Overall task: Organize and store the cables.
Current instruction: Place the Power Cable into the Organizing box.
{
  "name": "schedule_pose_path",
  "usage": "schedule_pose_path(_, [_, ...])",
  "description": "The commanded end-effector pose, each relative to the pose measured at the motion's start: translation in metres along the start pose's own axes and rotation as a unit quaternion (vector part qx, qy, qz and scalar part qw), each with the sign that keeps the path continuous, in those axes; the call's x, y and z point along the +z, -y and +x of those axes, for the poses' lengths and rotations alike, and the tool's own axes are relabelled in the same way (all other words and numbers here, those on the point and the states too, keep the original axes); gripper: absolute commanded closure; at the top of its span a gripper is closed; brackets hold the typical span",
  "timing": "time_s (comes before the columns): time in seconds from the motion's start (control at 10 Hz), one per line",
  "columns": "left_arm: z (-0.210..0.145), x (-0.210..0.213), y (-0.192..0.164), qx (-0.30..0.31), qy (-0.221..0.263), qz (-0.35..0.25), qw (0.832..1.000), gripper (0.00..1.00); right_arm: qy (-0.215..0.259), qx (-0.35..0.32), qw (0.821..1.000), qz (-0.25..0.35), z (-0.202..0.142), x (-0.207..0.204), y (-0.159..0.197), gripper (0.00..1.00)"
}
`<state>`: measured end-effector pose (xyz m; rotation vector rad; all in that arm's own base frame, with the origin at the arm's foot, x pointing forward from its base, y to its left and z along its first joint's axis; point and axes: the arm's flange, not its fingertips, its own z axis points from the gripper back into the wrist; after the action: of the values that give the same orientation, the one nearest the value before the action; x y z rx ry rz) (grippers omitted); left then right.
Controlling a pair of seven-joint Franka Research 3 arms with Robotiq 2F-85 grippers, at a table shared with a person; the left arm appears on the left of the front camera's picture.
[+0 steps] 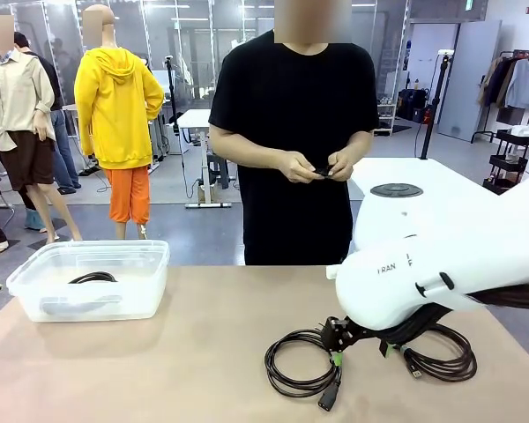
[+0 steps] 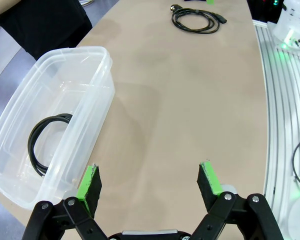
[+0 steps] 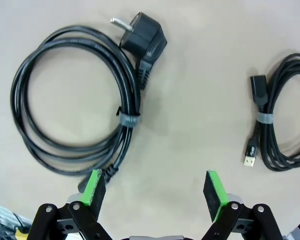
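Black coiled power cable (image 3: pixel 126 107) lies by the wide-apart right gripper (image 3: pixel 153 186); pinching one strand may let the coil sag and snag. Left gripper (image 2: pixel 150 181), likewise apart, hovers beside the clear plastic tub (image 2: pixel 97 107).

On the beige table (image 1: pixel 203 335), a clear rectangular plastic bin (image 1: pixel 35 264) stands at the left, toward the far edge, and 1 coiled black cable (image 1: pixel 93 278) lies inside it on its bottom. Near the front edge, right of the middle and well apart from the bin, a coiled black power cable with a round plug (image 1: pixel 295 366) lies flat on the tabletop, and to its right, not touching it, lies a smaller coiled thin black cable (image 1: pixel 445 357). A person in a black T-shirt (image 1: pixel 291 132) stands behind the far edge, opposite the power cable.
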<state>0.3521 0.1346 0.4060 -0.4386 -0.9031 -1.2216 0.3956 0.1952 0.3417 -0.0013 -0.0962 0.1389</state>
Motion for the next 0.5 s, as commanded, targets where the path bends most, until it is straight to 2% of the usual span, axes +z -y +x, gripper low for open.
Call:
schedule_pose_path(0.0, [0.002, -0.002, 0.002, 0.008, 0.006, 0.01, 1.0, 0.02, 0.004, -0.043, 0.999, 0.011, 0.022, -0.023, -0.01, 0.0])
schedule_pose_path(0.1, [0.002, -0.002, 0.002, 0.008, 0.006, 0.01, 1.0, 0.02, -0.007, -0.044, 0.999, 0.011, 0.026, -0.033, -0.014, 0.0])
schedule_pose_path(0.4, [0.002, -0.002, 0.002, 0.008, 0.006, 0.01, 1.0, 0.02, -0.004, -0.062, 0.998, 0.011, 0.036, -0.044, -0.027, 0.0])
